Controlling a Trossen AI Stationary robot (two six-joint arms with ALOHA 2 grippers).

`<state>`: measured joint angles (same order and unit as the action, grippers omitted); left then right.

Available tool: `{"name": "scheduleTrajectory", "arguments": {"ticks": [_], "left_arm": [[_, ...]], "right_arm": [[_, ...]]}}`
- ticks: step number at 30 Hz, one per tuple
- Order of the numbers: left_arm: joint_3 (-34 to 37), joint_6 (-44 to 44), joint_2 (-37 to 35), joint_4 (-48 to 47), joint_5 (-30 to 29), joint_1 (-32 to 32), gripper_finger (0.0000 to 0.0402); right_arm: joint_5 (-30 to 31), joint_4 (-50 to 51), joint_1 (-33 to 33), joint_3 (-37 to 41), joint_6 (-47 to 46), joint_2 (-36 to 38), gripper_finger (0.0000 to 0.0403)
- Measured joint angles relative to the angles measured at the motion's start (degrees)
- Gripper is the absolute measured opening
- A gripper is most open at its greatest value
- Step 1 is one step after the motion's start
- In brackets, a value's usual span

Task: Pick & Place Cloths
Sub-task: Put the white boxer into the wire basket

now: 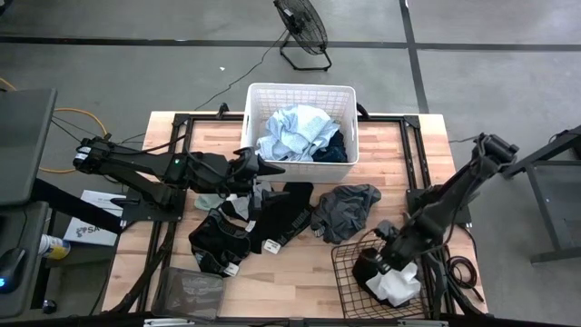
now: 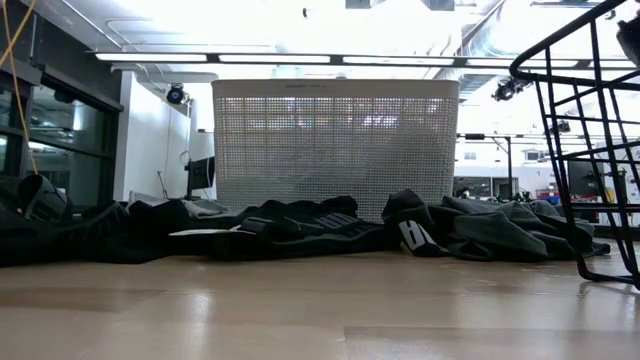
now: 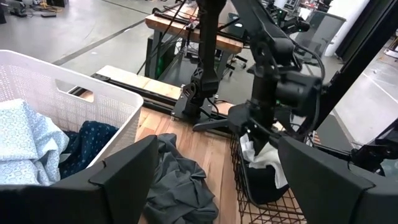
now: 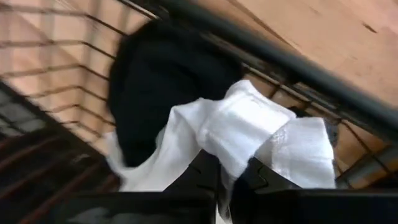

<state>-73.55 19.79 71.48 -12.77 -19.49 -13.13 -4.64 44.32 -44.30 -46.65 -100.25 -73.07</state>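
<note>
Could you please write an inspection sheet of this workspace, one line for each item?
Surface: wooden table, bare at the front centre.
Job's things: light blue cloth in the white laundry basket; black cloths and grey-green cloth on the table; white cloth in the black wire basket.
Clutter: clear plastic bag at the front left of the table; white box and can left of the table.
Grippers: left gripper open, beside the laundry basket; right gripper shut on the white cloth inside the wire basket.
Cables: yellow cable left of the table.
Surroundings: floor fan behind the table.
</note>
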Motion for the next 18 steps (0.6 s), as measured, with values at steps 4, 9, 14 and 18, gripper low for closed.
{"name": "scheduleTrajectory", "arguments": {"ticks": [4, 9, 14, 18], "left_arm": [[-0.01, 0.0, 0.0, -0.86, 0.0, -0.01, 0.0328], [-0.01, 0.0, 0.0, -0.86, 0.0, -0.01, 0.0328], [-0.01, 0.0, 0.0, -0.74, 0.0, 0.01, 0.0328], [0.01, 0.0, 0.0, -0.73, 0.0, 0.01, 0.0328]], "right_arm": [[-1.18, 0.91, -1.48, -0.37, -0.54, -4.09, 0.0005], [-2.22, 0.42, -2.79, -0.03, -2.3, -6.38, 0.0005], [-5.26, -1.16, -2.9, 0.07, -2.12, -6.21, 0.002], [-6.46, -3.12, -2.9, -0.05, -1.7, -5.76, 0.0056]]}}
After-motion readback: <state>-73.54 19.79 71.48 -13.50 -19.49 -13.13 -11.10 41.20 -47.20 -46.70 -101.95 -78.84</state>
